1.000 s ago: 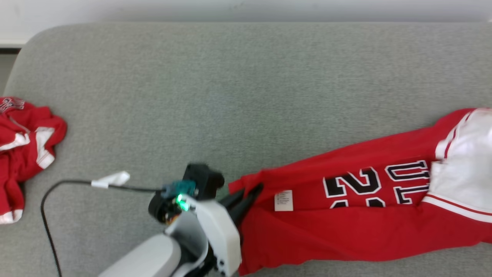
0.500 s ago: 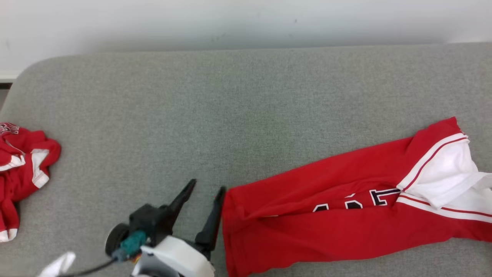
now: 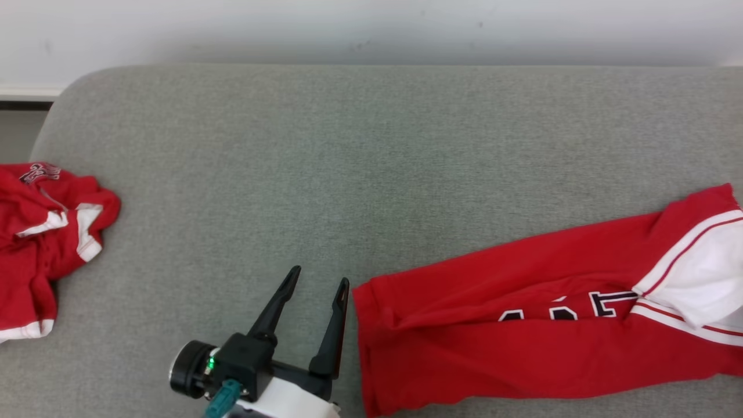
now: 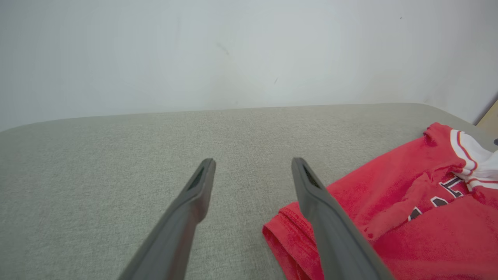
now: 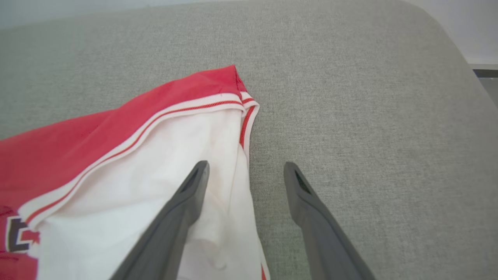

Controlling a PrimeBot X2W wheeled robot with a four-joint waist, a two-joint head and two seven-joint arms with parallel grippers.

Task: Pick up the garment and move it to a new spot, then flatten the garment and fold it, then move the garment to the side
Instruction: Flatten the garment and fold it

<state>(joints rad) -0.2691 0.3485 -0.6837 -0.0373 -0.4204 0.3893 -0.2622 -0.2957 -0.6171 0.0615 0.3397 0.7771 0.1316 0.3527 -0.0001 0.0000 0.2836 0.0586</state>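
The garment (image 3: pixel 522 342) is a red jersey with white sleeve panels and black-and-white lettering. It lies folded lengthwise into a long strip across the right half of the grey padded table (image 3: pixel 348 174). My left gripper (image 3: pixel 320 281) stands open just left of its red hem end (image 4: pixel 288 229), touching nothing. My right gripper (image 5: pixel 245 167) is open too, above the white sleeve end (image 5: pixel 155 186), its left finger over the white cloth and its right finger over bare table.
A second red and white garment (image 3: pixel 40 244) lies crumpled at the table's left edge. A pale wall (image 3: pixel 371 29) runs behind the table. The table's rounded right corner (image 5: pixel 447 46) is well away from my right gripper.
Both grippers have opened and let go of the garment, which now lies on the table. My left gripper has drawn back off the hem. The head camera has shifted.
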